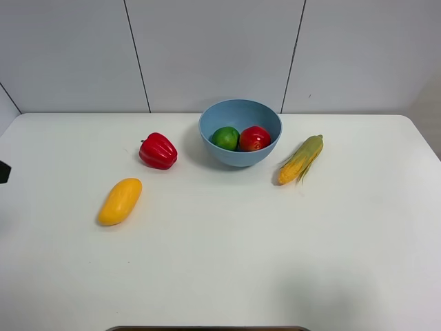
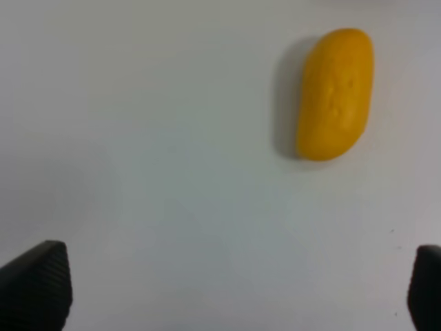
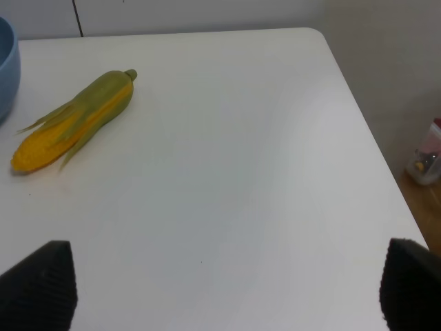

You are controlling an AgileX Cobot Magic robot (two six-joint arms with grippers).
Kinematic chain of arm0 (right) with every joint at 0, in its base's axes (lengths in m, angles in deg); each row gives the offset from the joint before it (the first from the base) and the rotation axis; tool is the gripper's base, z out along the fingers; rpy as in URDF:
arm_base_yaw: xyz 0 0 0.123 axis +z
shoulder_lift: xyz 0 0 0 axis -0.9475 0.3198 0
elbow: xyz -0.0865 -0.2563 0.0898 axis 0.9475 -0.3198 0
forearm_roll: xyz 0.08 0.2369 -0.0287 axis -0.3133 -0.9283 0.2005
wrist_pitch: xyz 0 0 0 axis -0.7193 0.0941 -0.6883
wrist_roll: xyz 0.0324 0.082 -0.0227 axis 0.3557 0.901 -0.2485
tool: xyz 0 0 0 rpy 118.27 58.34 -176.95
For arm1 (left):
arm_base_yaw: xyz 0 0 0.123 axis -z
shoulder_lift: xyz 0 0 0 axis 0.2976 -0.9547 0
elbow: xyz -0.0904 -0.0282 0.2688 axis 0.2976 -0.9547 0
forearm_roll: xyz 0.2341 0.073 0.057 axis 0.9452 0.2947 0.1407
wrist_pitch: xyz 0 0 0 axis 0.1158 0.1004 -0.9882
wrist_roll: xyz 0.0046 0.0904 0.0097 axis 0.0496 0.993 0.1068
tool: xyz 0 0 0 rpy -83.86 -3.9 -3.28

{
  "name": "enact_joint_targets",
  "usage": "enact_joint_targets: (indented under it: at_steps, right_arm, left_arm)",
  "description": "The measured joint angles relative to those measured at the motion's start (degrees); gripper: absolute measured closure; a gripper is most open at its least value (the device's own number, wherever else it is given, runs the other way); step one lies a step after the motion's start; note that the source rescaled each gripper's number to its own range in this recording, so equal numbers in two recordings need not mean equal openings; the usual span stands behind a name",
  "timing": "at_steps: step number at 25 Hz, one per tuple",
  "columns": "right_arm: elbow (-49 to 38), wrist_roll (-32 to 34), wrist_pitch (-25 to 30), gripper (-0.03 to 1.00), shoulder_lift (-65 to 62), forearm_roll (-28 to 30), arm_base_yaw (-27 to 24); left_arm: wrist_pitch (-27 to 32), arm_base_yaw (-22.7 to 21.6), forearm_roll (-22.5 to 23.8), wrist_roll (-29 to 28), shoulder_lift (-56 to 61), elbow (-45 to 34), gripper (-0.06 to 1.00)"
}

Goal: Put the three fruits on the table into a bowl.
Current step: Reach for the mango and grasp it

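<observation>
Already lime [image 1: 224, 138] and apple [image 1: 255, 138] sit touching inside bowl [image 1: 240, 160]; mango [image 1: 120, 201] lies on table [image 1: 220, 262], well apart from bowl. Left gripper [image 2: 231, 286], right gripper [image 3: 225, 284]: both spread wide, empty.

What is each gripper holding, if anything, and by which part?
Nothing is held. The left gripper is open and empty, the mango lying apart from it on the table. The right gripper is open too, away from the corn.
</observation>
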Motion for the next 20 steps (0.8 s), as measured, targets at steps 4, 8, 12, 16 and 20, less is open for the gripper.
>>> enact_joint_targets:
  at_steps: [4,8,12,16,20]
  right_arm:
    - [0.0,0.0,0.0,0.32,0.0,0.0,0.0]
    - [0.0,0.0,0.0,0.32,0.0,0.0,0.0]
    - [0.0,0.0,0.0,0.32,0.0,0.0,0.0]
    - [0.0,0.0,0.0,0.32,0.0,0.0,0.0]
    - [0.0,0.0,0.0,0.32,0.0,0.0,0.0]
  left_arm:
    - [-2.0,2.99,-0.53,0.6,-10.08,3.16,-0.06]
    - [-3.69,5.99,-0.71,0.71,-18.43,5.91,-0.06]
    - [-4.87,8.78,-0.74,0.64,-25.44,8.06,-0.06]
    - [-6.47,10.75,-1.13,0.1,-31.37,9.68,-0.06]
    - [-8.1,11.31,-3.35,-0.45,-36.29,10.6,-0.06]
